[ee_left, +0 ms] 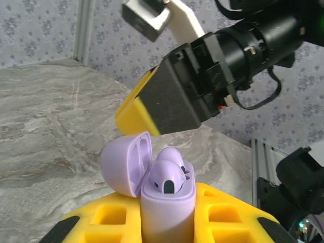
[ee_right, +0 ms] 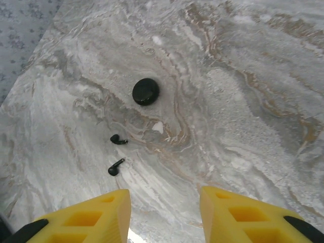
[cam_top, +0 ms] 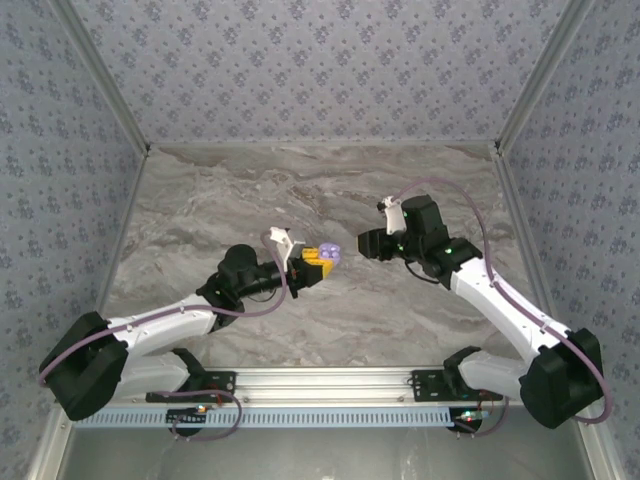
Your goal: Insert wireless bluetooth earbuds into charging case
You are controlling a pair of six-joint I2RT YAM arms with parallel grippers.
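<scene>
Two earbuds (ee_right: 119, 139) near charging case (ee_right: 146, 91); lilac case (ee_left: 168, 200) half-hidden in left tool (ee_left: 167, 220)

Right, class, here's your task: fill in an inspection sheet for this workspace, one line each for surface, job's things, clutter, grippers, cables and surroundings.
Surface: grey marble-patterned table.
Job's things: lilac case, lid open, two lilac earbuds seated inside.
Clutter: black round case lies on the table; two black earbuds lie near it, apart from it and from each other.
Grippers: left gripper shut on the lilac case; right gripper open above the black items, holding nothing.
Cables: purple cables loop off both arms.
Surroundings: patterned walls on three sides; metal rail at the near edge.
</scene>
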